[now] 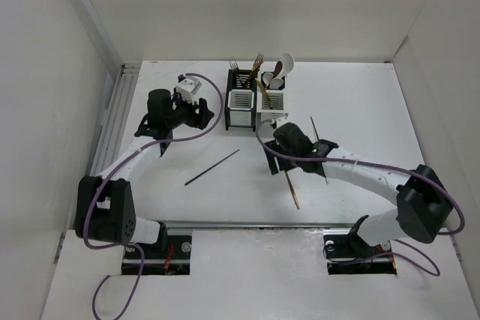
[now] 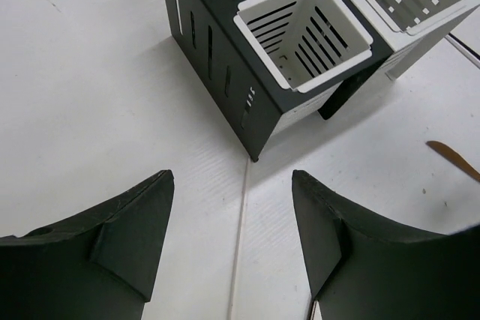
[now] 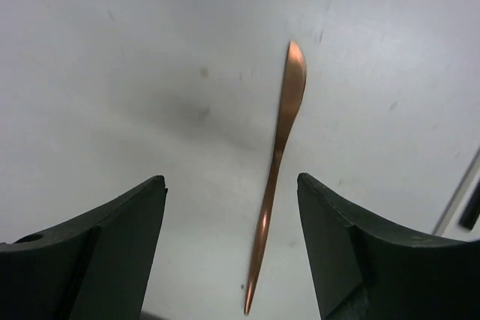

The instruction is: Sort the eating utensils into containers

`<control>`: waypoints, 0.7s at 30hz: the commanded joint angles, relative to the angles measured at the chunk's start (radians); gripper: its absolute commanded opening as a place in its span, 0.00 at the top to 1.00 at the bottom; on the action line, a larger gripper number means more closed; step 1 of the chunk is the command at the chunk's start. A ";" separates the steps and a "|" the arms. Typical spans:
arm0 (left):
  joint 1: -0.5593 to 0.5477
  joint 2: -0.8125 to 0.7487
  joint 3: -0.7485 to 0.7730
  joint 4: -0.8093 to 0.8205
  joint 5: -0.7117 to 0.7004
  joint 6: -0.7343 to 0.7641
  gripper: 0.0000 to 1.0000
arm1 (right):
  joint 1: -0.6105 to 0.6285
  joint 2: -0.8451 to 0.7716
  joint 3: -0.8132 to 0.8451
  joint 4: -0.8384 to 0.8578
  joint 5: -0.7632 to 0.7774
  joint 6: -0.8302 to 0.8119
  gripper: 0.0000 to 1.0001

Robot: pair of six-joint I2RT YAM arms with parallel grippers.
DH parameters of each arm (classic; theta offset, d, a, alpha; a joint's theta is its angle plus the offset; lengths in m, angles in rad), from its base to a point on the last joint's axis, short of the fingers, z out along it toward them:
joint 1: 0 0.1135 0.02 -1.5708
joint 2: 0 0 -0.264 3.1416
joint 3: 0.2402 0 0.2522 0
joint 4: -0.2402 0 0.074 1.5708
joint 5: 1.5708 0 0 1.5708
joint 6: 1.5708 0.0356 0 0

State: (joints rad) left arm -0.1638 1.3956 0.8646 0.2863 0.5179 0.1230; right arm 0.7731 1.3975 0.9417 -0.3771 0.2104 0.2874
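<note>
Right gripper (image 3: 229, 180) spread wide over the copper knife (image 3: 283, 121) on the table (image 3: 112, 73); left gripper (image 2: 232, 176) wide too, empty.

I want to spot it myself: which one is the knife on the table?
On the white table, find the right gripper near the containers. The copper knife lies flat beneath it. Unlike the thin black chopsticks either side, it is shiny orange and wider.

Two holders (image 1: 231, 103) (image 1: 274, 100); three loose utensils (image 1: 212, 167) (image 1: 292, 189) (image 1: 325, 175)
</note>
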 commanded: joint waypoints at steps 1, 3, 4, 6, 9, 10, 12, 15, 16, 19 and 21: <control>-0.019 -0.098 -0.044 0.011 -0.036 0.004 0.39 | 0.037 0.017 -0.029 -0.158 -0.003 0.159 0.24; -0.046 -0.124 -0.067 -0.024 -0.071 0.004 0.39 | 0.046 0.035 -0.040 -0.170 -0.003 0.185 0.24; -0.071 -0.150 -0.067 -0.036 -0.084 0.015 0.39 | 0.046 0.055 -0.040 -0.189 -0.003 0.199 0.25; -0.101 -0.176 -0.091 -0.059 -0.134 0.026 0.39 | 0.046 0.075 -0.050 -0.198 0.011 0.223 0.27; -0.172 -0.231 -0.113 -0.068 -0.214 0.026 0.38 | 0.046 0.124 -0.060 -0.198 -0.002 0.234 0.30; -0.190 -0.243 -0.122 -0.078 -0.234 0.026 0.38 | 0.046 0.138 -0.069 -0.188 -0.017 0.225 0.30; -0.238 -0.273 -0.122 -0.087 -0.271 0.026 0.38 | 0.046 0.185 -0.069 -0.178 -0.017 0.225 0.35; -0.287 -0.311 -0.134 -0.096 -0.292 0.026 0.38 | 0.046 0.222 -0.080 -0.155 -0.029 0.225 0.44; -0.287 -0.311 -0.145 -0.096 -0.301 0.026 0.38 | 0.046 0.233 -0.092 -0.146 -0.042 0.236 0.45; -0.309 -0.348 -0.157 -0.107 -0.314 0.006 0.38 | 0.046 0.233 -0.124 -0.117 -0.051 0.246 0.61; -0.319 -0.363 -0.179 -0.107 -0.323 0.006 0.38 | 0.046 0.233 -0.136 -0.105 -0.062 0.256 0.83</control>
State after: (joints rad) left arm -0.4706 1.0752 0.7109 0.1753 0.2382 0.1387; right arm 0.8131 1.5822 0.8734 -0.5011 0.1905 0.5079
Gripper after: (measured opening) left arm 0.622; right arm 0.225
